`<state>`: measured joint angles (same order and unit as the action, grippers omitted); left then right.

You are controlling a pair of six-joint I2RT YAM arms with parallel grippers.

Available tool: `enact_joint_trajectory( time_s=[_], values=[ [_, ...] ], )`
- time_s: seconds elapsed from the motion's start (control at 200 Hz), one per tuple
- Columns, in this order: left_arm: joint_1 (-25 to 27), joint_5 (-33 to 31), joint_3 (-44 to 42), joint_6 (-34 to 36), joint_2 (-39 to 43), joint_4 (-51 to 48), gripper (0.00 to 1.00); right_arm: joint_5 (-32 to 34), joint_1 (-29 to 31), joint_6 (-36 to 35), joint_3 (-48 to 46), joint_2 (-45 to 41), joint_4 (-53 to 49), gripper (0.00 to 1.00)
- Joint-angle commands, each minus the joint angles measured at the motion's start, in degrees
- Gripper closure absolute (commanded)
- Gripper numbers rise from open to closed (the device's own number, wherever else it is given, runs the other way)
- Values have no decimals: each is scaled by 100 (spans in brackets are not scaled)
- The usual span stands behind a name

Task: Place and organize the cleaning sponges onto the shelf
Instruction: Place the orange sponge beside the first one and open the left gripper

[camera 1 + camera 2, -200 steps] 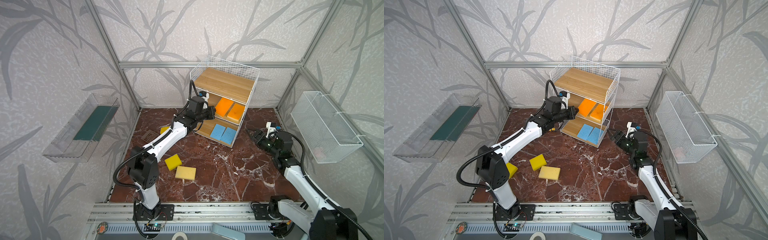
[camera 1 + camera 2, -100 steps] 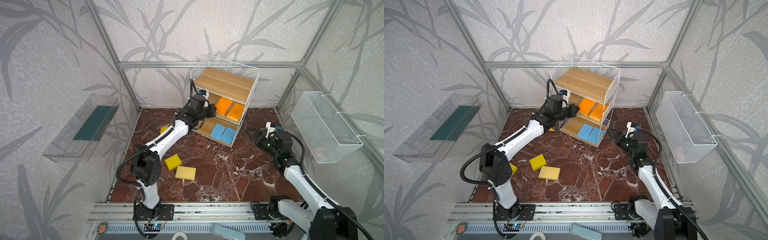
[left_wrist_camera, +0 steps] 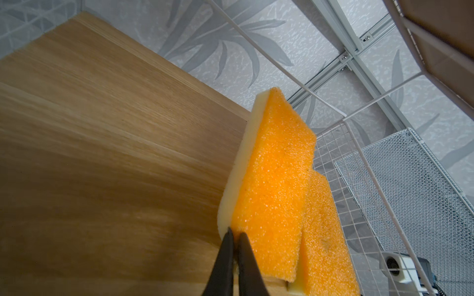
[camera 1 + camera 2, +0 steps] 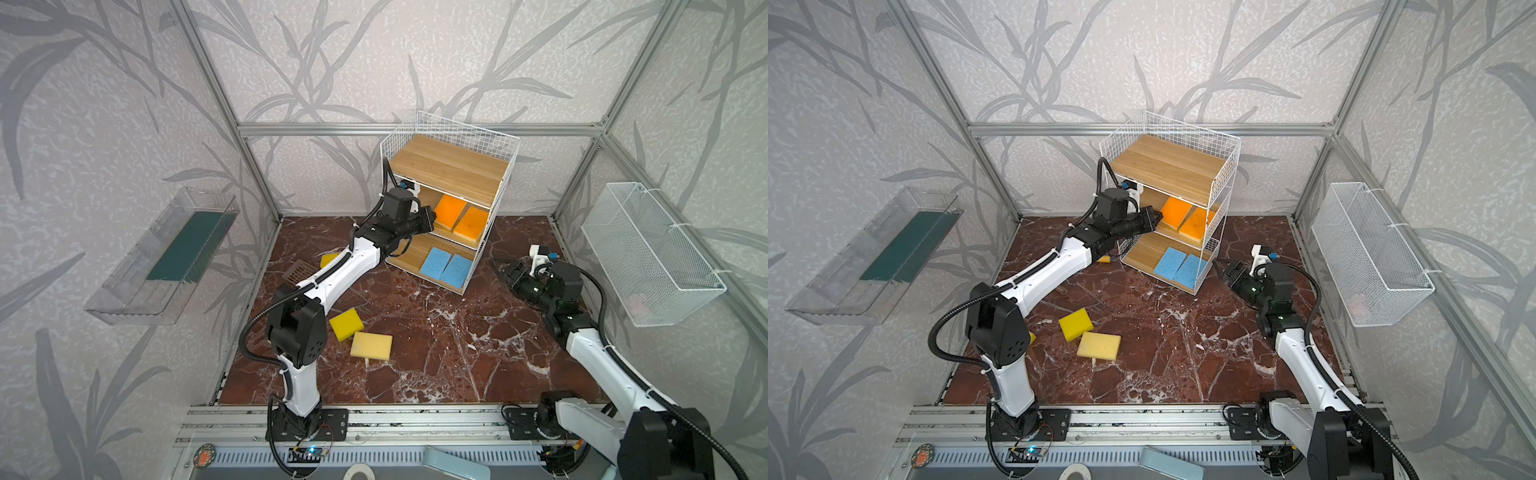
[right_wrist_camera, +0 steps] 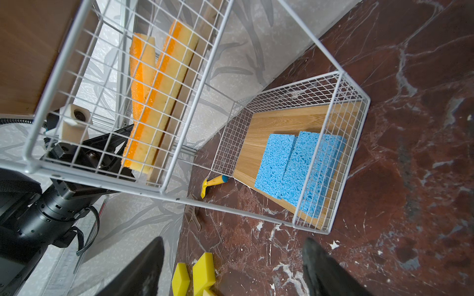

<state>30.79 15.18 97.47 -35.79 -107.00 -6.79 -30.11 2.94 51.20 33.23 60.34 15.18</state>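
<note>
Left gripper (image 3: pixel 235 232) reaches into shelf (image 4: pixel 449 166) through its open front, middle tier; jaws narrow, pinching near edge of orange sponge (image 3: pixel 272 179); bare board free beside it. Right gripper (image 4: pixel 498 270) spread wide, empty, near shelf's lower corner.

orange sponges (image 4: pixel 451 210), light blue sponges (image 4: pixel 434 262), yellow sponges (image 4: pixel 346 324), red-brown marbled floor (image 4: pixel 457 353)

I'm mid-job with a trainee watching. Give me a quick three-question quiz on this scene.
1. True or false: both yellow sponges lie on the shelf.
2. The blue sponges sit on which tier? A top, B middle, C bottom.
3. Fill in: the jaws of the ___ gripper stand wide open and empty.
Key: 1 false, they lie on the floor; 2 C; 3 the right gripper.
</note>
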Motion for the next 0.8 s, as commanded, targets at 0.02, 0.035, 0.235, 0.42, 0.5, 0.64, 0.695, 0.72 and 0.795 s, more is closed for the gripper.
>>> enact_joint_trajectory(
  time_s=[0.02,0.035,0.235,0.42,0.5,0.64,0.695,0.72,0.795],
  values=[
    [-4,68,142,-33,-4,92,82,-92,-30,-21,-16,-13,107,17],
    [-10,66,125,-27,7,92,81,-92,-30,-17,-11,-7,108,17],
    [-7,105,20,2,111,153,64,-118,-30,-24,-14,-5,98,17],
    [-6,172,-119,-9,261,176,51,-109,-30,-71,-19,-72,30,17],
    [-1,240,-262,-25,390,223,46,-87,-30,-88,-21,-109,-6,17],
    [50,330,-696,-25,694,335,42,-121,-30,-116,-18,-160,-82,17],
    [96,393,-890,3,824,329,41,-213,-29,-149,15,-171,-123,17],
    [121,402,-988,19,889,319,41,-260,-30,-168,44,-179,-174,17],
    [233,375,-1324,122,1159,300,41,-383,22,-243,100,-222,-357,18]
  ],
)
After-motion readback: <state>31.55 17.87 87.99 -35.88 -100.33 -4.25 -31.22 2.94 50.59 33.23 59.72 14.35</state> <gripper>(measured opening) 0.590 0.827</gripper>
